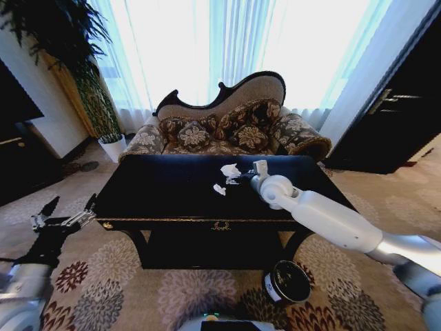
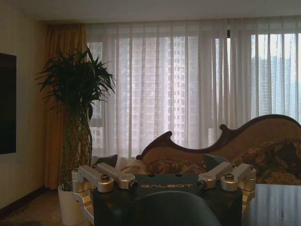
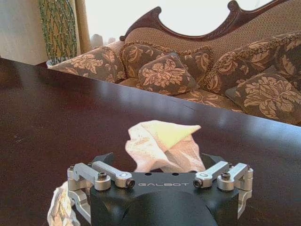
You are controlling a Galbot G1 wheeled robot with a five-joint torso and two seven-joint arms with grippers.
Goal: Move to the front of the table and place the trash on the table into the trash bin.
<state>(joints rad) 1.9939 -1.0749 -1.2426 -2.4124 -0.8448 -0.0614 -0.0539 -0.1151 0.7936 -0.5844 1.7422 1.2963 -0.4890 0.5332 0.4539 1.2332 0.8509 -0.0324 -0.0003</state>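
Black table (image 1: 172,189), right hand (image 3: 162,162) hiding its fingertips behind white paper wad (image 3: 162,146), grip unclear, left hand (image 1: 65,214) spread.

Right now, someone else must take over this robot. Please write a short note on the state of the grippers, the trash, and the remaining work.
Right gripper: over the table, fingers open around the crumpled white paper wad, not yet closed on it.
Left gripper: open, idle in the air beside the table's left end.
Trash: the wad and a smaller white scrap lie on the tabletop.
Trash bin: on the carpet in front of the table, to the robot's right.
Done: the robot stands at the table's front.
Left: grasp each piece and drop it in the bin.
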